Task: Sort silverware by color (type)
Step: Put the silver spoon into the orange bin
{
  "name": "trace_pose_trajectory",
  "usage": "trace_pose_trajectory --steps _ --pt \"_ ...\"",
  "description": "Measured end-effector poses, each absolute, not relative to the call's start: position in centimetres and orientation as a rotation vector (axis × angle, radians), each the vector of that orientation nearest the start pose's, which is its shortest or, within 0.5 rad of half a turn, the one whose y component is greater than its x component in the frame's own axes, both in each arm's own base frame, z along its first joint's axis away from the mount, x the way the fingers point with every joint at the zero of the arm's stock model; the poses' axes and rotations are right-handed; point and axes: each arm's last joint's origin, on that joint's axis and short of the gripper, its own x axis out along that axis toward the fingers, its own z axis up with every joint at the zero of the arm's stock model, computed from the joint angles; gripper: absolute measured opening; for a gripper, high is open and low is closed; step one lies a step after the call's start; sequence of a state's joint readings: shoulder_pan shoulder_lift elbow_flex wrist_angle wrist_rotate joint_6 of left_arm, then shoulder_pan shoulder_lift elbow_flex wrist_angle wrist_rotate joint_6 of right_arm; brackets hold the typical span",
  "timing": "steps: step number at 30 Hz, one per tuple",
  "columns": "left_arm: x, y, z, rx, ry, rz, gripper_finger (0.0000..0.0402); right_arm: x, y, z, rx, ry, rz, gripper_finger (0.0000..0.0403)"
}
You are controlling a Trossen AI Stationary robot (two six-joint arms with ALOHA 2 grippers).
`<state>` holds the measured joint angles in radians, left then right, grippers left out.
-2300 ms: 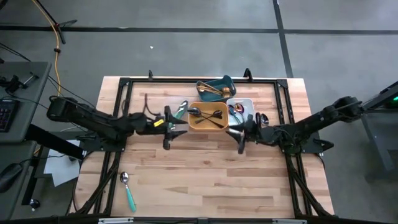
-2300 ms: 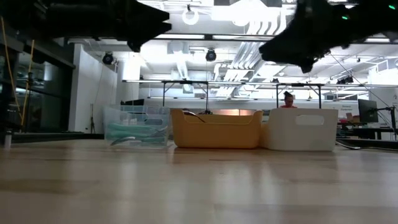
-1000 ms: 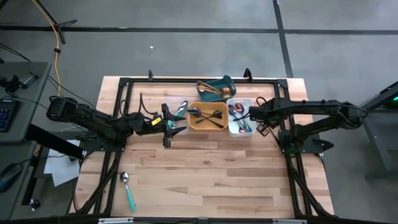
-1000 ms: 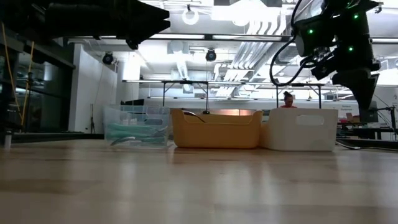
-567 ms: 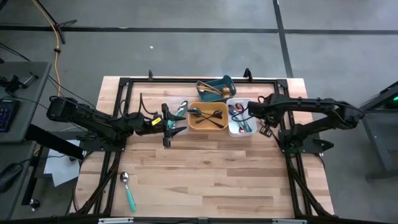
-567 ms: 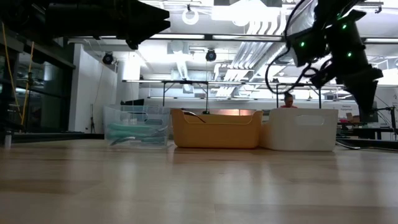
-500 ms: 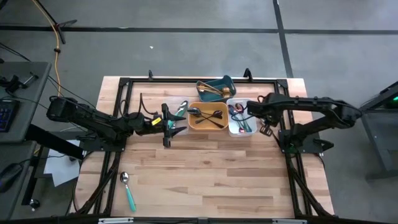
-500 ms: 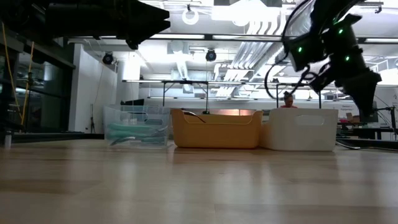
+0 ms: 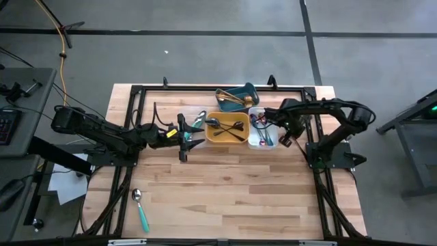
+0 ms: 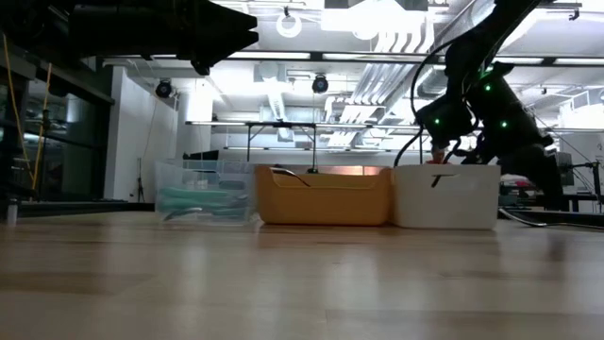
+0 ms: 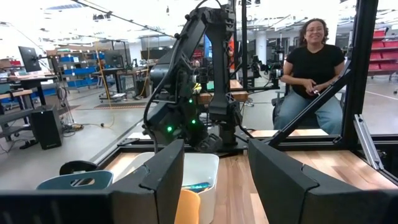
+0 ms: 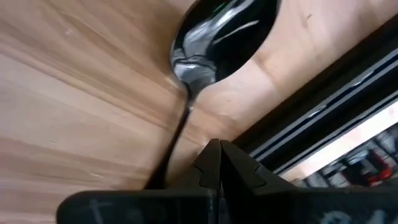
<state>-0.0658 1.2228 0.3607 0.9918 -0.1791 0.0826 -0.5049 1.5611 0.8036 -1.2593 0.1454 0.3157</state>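
Observation:
A black spoon (image 12: 214,37) lies on the wooden table, its handle running back toward my right gripper (image 12: 219,155). That gripper is shut and points steeply down just right of the white tray (image 9: 273,111); its tips stand beside the handle. In the high view the right arm (image 9: 321,106) hides this spoon. My left gripper (image 9: 198,140) hovers open and level, left of the yellow tray (image 9: 228,142), with nothing between its fingers (image 11: 168,174). A teal-handled spoon (image 9: 141,208) lies alone at the near left. My right gripper's shut fingertips (image 12: 208,163) come from above, slanting down, close beside the black spoon's handle (image 12: 175,140). Whether they touch it I cannot tell. The spoon lies flat on the table.
Several trays stand in a group at the far middle: a clear one (image 10: 208,200), the yellow one (image 10: 326,195), the white one (image 10: 445,196) and a teal one (image 9: 247,90) behind. Black frame rails (image 9: 308,147) run along the table's sides. A person (image 11: 311,56) sits beyond the table.
My right gripper has swung from above the white tray's right side down toward the table, tipping more steeply downward, and has closed. In the low view the white tray has shifted a little toward the table's left.

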Motion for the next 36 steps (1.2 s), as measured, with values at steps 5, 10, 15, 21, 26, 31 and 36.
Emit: trace_pose_trajectory --steps 5,10,15,21,26,31,36 --pt "23.0 -1.0 21.7 0.066 -0.124 0.118 0.0170 16.9 -9.8 15.6 0.613 1.910 -0.811 0.0000" --pt "23.0 -1.0 21.7 0.066 -0.125 0.118 0.0170 16.9 -9.0 16.7 0.615 1.860 -0.778 0.0000" --pt "23.0 -1.0 21.7 0.066 -0.125 0.118 0.0170 16.1 -7.0 19.5 0.652 1.666 -0.857 0.0000" --pt "23.0 -1.0 21.7 0.066 -0.125 0.118 0.0170 15.6 -3.0 22.6 0.713 1.302 -0.957 0.0000" --pt "23.0 -1.0 21.7 0.063 -0.126 0.117 0.0170 15.6 0.9 23.2 0.704 1.149 -0.940 0.0000" --pt "23.0 -1.0 21.7 0.050 -0.127 0.112 0.0170 15.6 5.0 22.8 0.704 1.053 -0.921 0.0000" --pt "23.0 -1.0 21.7 0.039 -0.127 0.112 0.0170 15.8 9.1 21.2 0.708 0.934 -0.950 0.0000"
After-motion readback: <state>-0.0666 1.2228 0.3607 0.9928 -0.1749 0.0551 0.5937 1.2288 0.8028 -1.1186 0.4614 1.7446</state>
